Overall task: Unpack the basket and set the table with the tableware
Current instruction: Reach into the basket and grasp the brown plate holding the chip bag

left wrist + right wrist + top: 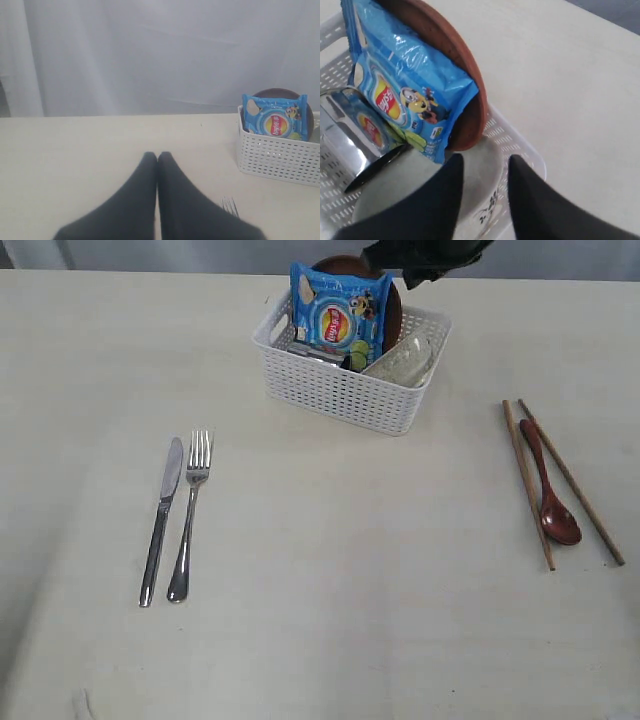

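Observation:
The white lattice basket (340,390) stands at the back middle of the table (330,570). It holds a pale bowl (405,362), a brown plate (388,295) on edge, a steel cup (340,130) and a blue crisp packet (338,315). My right gripper (485,162) hangs open over the basket, its fingers still clear of the bowl's rim (487,170). Knife (160,520) and fork (190,515) lie at the left. Spoon (550,495) and two chopsticks (528,485) lie at the right. My left gripper (157,156) is shut and empty above the table, left of the basket (277,155).
A white curtain (150,55) hangs behind the table's far edge. The fork's tines (230,206) show just beside my left fingers.

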`<state>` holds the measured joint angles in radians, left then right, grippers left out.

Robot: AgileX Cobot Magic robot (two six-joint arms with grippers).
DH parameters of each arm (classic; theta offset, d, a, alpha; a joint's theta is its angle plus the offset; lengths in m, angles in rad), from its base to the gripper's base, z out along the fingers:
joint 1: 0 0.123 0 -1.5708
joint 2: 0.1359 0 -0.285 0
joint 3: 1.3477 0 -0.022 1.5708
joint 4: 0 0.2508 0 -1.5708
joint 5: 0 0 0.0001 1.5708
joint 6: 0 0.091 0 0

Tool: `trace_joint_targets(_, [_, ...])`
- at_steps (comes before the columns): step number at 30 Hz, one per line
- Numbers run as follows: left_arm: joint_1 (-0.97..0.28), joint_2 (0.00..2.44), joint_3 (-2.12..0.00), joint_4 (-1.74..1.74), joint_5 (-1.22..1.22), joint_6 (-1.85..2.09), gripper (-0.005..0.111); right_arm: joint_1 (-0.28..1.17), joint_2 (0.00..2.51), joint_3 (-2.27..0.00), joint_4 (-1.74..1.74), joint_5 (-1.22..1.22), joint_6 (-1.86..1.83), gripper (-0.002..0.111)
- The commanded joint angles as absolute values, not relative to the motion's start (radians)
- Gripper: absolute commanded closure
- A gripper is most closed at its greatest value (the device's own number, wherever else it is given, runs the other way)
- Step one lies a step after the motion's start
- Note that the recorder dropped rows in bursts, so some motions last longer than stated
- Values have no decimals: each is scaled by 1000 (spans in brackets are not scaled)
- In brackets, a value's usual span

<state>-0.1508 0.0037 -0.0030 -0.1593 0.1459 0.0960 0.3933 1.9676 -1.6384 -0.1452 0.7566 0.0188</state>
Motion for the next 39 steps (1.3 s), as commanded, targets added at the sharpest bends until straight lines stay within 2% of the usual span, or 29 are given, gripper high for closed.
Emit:
trace_joint_targets(1, [-152,0,0,-157,139,97,107,326,1972,-1640,0,690,-161,52])
trace_joint_targets(5, [-152,0,0,-157,139,97,107,268,1972,-1640,302,689,-387,54])
trace_joint_targets(9, [-152,0,0,-157,139,97,107,260,1972,-1640,363,701,-417,54])
trace_joint_targets(15, [-152,0,0,-157,139,97,107,334,1972,-1640,431,731,-404,54])
trace_joint_targets(22, [-152,0,0,-166,139,97,107,419,1972,-1640,424,770,-296,54])
trace_joint_targets(28, [-152,0,0,-166,139,97,107,412,1972,-1640,209,744,-180,54])
trace_joint_targets(35, [-152,0,0,-166,139,97,107,378,1985,-1644,183,669,-300,53])
trace_joint_targets(39, [-152,0,0,-166,139,97,107,347,2029,-1715,218,707,-304,44])
